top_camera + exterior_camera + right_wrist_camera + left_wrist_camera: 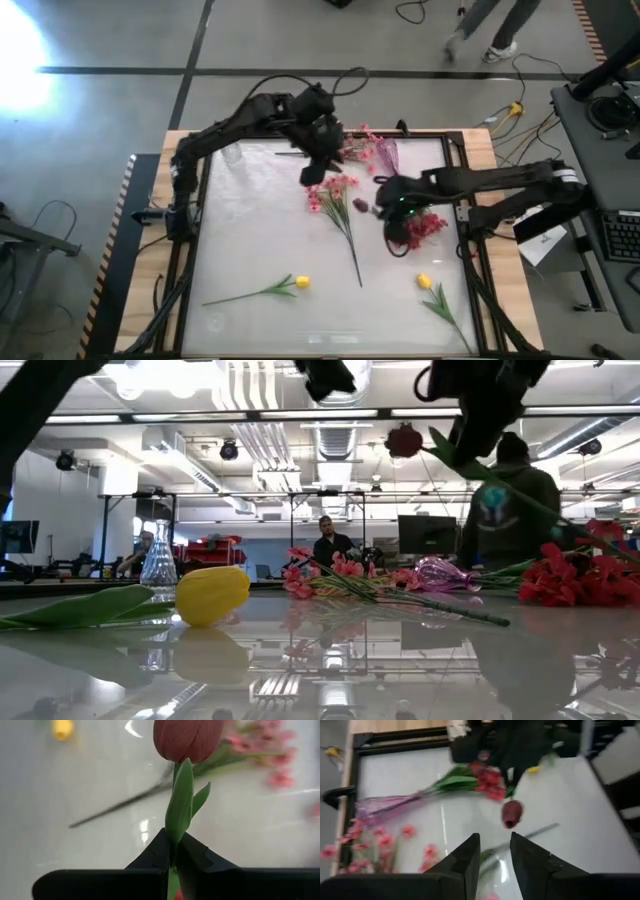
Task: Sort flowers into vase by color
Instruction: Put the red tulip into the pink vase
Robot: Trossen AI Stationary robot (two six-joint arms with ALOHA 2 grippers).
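My right gripper (385, 208) is shut on a dark maroon tulip, whose bud (187, 740) hangs in the air over the table's middle right. Just beside it lies a red blossom spray (425, 228). My left gripper (495, 845) hovers open and empty above a pink spray (335, 192) that lies flat on the table. A pink glass vase (386, 155) lies on its side at the far edge. A clear vase (158, 560) stands upright at the far left. Two yellow tulips (300, 283) (424, 281) lie near the front. My right gripper pinches the maroon tulip's green stem and leaf (175, 837) between its two fingers, a short way below the bud. The fingers slant downward and the bud (404, 440) sticks out beyond them. The flower is lifted, and its long stem (560, 510) slants down toward the red spray.
A raised black frame (470, 215) borders the glossy white tabletop. Bare table lies between the pink spray's stem and the two yellow tulips. People show in the room beyond the table, none near it.
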